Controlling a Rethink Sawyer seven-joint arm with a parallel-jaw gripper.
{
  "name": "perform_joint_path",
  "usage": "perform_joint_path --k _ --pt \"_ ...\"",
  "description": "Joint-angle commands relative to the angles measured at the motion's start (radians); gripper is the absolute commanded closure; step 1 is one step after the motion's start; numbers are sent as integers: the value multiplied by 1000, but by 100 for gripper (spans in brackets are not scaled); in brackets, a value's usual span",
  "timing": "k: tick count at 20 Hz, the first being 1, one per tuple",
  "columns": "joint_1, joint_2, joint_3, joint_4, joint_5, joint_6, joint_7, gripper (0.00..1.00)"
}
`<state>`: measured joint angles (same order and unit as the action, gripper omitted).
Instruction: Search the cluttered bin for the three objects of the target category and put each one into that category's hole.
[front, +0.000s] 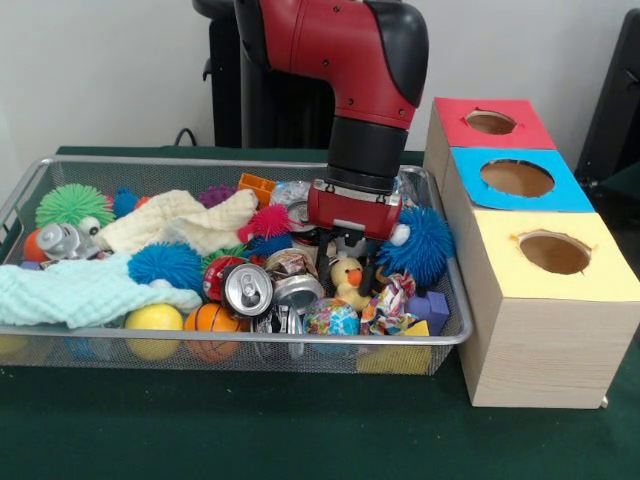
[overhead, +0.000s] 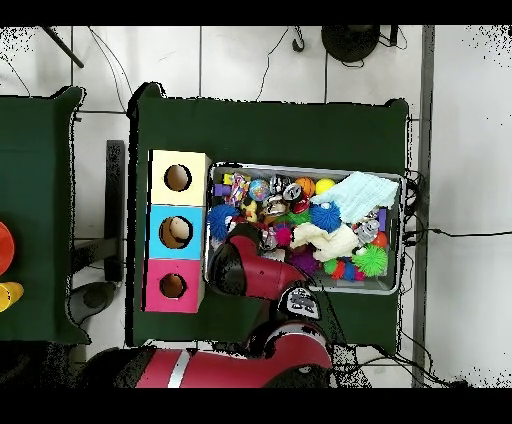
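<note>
Fingers (front: 352, 250) state unclear, low in wire-mesh bin (front: 455, 335) by rubber duck (front: 350, 281), spiky ball (front: 424, 243).

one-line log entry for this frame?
arm: down in wire-mesh bin | gripper: above yellow rubber duck, jaws hidden | boxes: red, blue, yellow-topped wooden box holes open

The front view sits low and close across the green worktop (front: 200, 430), facing the wire bin (front: 452, 338) and the wooden box with three coloured holes (front: 545, 330) at near eye level, with the red arm (front: 350, 70) coming down from the top. The overhead view looks straight down from much higher, taking in the whole worktop (overhead: 280, 125) and the tiled floor (overhead: 465, 150) around it. Both share the bin (overhead: 403, 235), the box (overhead: 152, 235) and the arm (overhead: 255, 275), turned half round between them.
</note>
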<state>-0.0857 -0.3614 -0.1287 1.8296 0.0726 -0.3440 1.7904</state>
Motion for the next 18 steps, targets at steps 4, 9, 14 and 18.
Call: perform_joint_path --k 4,9,14,18 --pt "-42 141 136 24 -43 151 131 0" --pt "-48 140 142 24 -41 177 122 100" --pt "-50 129 148 39 -36 182 130 100" --pt "-49 90 151 72 -33 211 132 100"
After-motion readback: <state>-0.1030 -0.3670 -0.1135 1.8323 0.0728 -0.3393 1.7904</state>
